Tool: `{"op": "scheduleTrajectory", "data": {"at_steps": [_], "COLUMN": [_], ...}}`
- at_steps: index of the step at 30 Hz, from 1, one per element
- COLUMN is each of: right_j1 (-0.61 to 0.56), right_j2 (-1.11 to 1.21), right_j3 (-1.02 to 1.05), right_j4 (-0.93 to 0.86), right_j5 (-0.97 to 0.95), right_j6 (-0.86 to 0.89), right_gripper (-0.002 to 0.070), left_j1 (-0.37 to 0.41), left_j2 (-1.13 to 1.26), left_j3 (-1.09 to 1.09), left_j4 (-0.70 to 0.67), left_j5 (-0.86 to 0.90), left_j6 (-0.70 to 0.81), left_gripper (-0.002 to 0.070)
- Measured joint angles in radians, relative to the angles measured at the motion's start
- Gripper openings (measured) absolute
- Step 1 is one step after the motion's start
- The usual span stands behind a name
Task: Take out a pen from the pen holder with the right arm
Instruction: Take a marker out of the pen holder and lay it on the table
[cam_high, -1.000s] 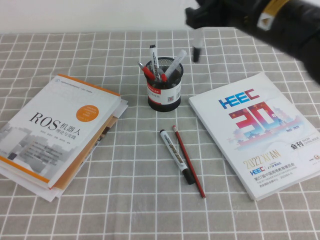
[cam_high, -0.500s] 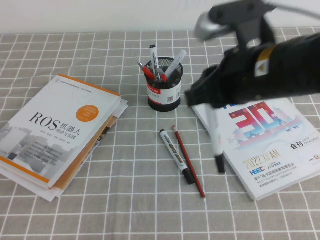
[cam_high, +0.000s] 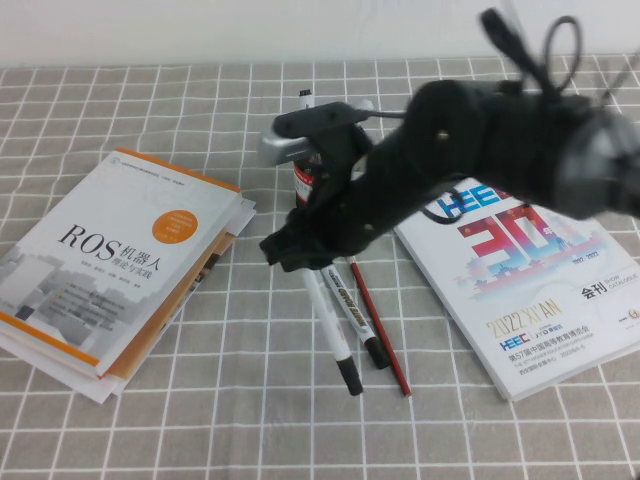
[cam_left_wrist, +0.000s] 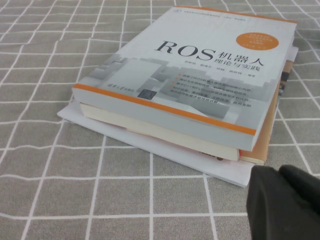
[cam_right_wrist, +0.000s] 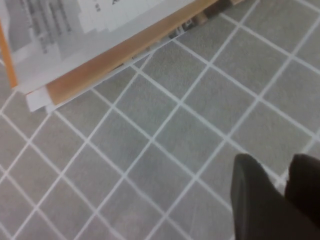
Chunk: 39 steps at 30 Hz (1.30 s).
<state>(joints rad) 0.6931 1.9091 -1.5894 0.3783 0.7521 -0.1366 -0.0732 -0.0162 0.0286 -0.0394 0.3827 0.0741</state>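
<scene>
1. The fingers (cam_right_wrist: 252, 200) of the right gripper (cam_high: 303, 258) stand narrow, pinched on the top end of a white pen (cam_high: 330, 320).
2. That pen hangs from the grip with its black-capped end lowest, slanting toward the robot. It is wholly clear of the pen holder (cam_high: 302, 180), just in front of it. Whether the cap touches the checked cloth (cam_high: 200, 420) cannot be told.
3. The right gripper hovers low in front of the pen holder, and its arm hides most of the holder. Two pen tips show above the holder's rim.
4. A black marker (cam_high: 352, 305) and a red pencil (cam_high: 385, 340) lie on the cloth in front of the holder, just beside the hanging pen.
5. The ROS book stack (cam_high: 120, 250) lies to the holder's left and the HEEC magazine (cam_high: 530, 290) to its right.
6. The left gripper (cam_left_wrist: 285, 200) is parked by a corner of that book stack, well apart from the holder. Whether it is open or shut cannot be told.
7. Progress, as a judgement: the take-out itself looks done. At most, laying the pen on the cloth and letting go is left.
</scene>
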Motion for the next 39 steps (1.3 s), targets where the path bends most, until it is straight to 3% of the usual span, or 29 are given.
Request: {"op": "scheduleTrajectory", "data": {"at_steps": [12,26,33,39], "right_j1": [-0.025,-0.046,-0.056,-0.062], "right_j2": [0.275,0.318,0.318,0.318], "right_j3": [-0.281,-0.288,-0.288,-0.288], "right_j4": [0.002,0.002,0.002,-0.002], "right_j5": [0.115,0.081,0.081,0.081], "right_j6": [-0.011,-0.011,-0.011,-0.011], "right_gripper": [0.0098,0.0098,0.0181,0.0198], "left_j1": [0.0,0.0,0.0,0.0], "left_j2": [0.0,0.0,0.0,0.0], "left_j3": [0.0,0.0,0.0,0.0], "left_j4": [0.0,0.0,0.0,0.0], "left_j5": [0.0,0.0,0.0,0.0], "left_j6": [0.0,0.0,0.0,0.0], "left_gripper": [-0.0003,-0.0003,-0.0003,-0.0003]}}
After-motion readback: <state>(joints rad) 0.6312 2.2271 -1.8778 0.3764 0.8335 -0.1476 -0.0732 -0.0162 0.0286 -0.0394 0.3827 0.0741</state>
